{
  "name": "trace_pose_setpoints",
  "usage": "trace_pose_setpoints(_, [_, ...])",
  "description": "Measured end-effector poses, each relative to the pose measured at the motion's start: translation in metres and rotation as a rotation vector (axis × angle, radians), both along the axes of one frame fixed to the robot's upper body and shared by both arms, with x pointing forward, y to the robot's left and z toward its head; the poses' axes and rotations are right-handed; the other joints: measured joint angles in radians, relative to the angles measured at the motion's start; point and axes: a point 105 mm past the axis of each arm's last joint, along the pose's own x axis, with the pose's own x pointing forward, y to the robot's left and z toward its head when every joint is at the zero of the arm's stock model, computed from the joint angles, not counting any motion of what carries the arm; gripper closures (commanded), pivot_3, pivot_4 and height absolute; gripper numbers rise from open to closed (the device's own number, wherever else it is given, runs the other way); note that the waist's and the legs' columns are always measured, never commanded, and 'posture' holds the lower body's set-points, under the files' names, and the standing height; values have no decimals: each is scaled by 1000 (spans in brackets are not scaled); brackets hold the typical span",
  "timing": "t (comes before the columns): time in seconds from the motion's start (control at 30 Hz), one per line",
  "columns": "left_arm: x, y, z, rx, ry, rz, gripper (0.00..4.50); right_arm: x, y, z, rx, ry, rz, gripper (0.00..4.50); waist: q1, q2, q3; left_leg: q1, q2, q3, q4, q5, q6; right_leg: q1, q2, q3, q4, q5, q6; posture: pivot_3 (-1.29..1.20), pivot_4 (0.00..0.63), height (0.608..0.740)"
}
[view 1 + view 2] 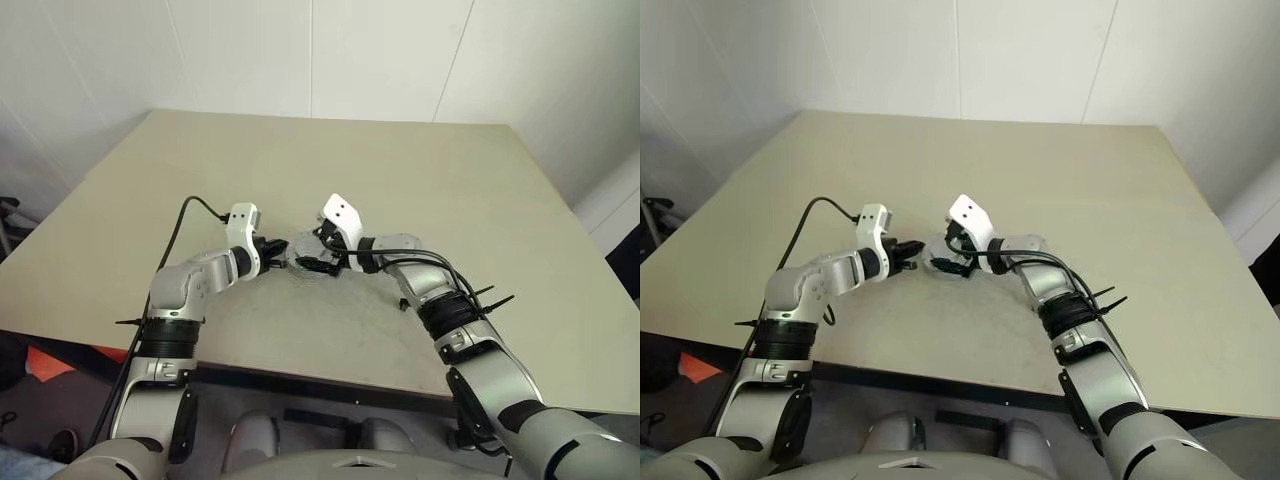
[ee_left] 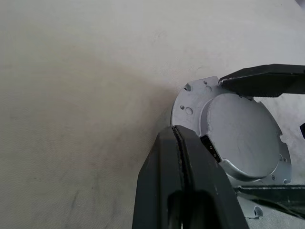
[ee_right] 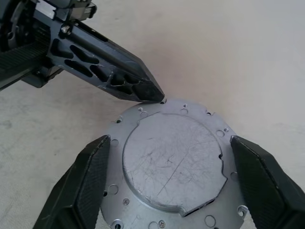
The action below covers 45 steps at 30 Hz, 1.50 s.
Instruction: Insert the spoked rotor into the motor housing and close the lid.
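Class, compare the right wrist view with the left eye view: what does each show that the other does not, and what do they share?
Right wrist view alone: the lid's scratched grey face with small holes round its flange, and the right gripper's fingers standing wide on either side of it. Left eye view alone: the whole table with white walls behind, and both arms reaching inward. Shared: the shut left gripper with its tip at the lid's edge, and the table surface.

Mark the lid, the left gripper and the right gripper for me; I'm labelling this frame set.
lid [image 3: 172,160]: right wrist view, middle of its raised grey outer face.
left gripper [image 3: 151,93]: right wrist view, tip of its shut black fingers at the lid's rim.
right gripper [image 3: 174,183]: right wrist view, midway between its spread fingers.
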Motion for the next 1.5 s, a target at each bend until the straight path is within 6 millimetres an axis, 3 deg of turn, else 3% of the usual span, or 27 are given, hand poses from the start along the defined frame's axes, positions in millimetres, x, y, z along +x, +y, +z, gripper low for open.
trace_pose_setpoints(0.17, [-1, 0, 1, -7, -4, -8, 4500, -10, -1, 6, 31, 5, 55, 27, 0, 0, 0, -2, 0, 0, 0, 0, 1, -3, 0, 0, -1, 1, -2, 0, 0, 740])
trace_pose_setpoints(0.3, [-3, 0, 3, -27, -3, -19, 4500, -18, 6, 26, 136, 18, 104, 27, -1, 0, 0, -3, 0, 0, -2, -1, 1, -4, 0, 0, -1, 2, -4, 0, 0, 740])
trace_pose_setpoints(0.57, [-9, -2, 3, -49, -2, -44, 4500, -4, 0, 53, 246, 53, 17, 27, 2, 0, 1, -5, 0, 0, -3, -1, 2, -5, 0, 0, -4, 3, -5, 0, 0, 740])
trace_pose_setpoints(0.77, [-14, -5, 4, -73, 0, -69, 4500, 12, -27, 42, 228, 205, -166, 27, 16, 0, 1, -6, -1, 0, -3, 0, 0, -5, 0, 0, -4, 3, -5, 0, 0, 740])
trace_pose_setpoints(1.07, [-17, -5, 4, -83, -2, -77, 4500, 5, -83, 25, 155, 448, -275, 27, 20, 1, 1, -7, -1, 0, -3, 1, -1, -7, 0, 0, -4, 3, -5, 0, 0, 740])
trace_pose_setpoints(1.37, [-19, -4, 5, -76, -11, -76, 4500, -8, -79, 2, 180, 639, -270, 27, 21, 1, 1, -9, -1, 0, -3, 1, -1, -8, 0, -1, -4, 3, -5, 0, 0, 740])
trace_pose_setpoints(1.5, [-19, -2, 5, -71, -13, -76, 4500, -11, -77, 2, 202, 679, -270, 27, 21, 1, 1, -9, 0, 0, -3, 1, -1, -8, 0, -1, -4, 3, -5, 0, 0, 740])
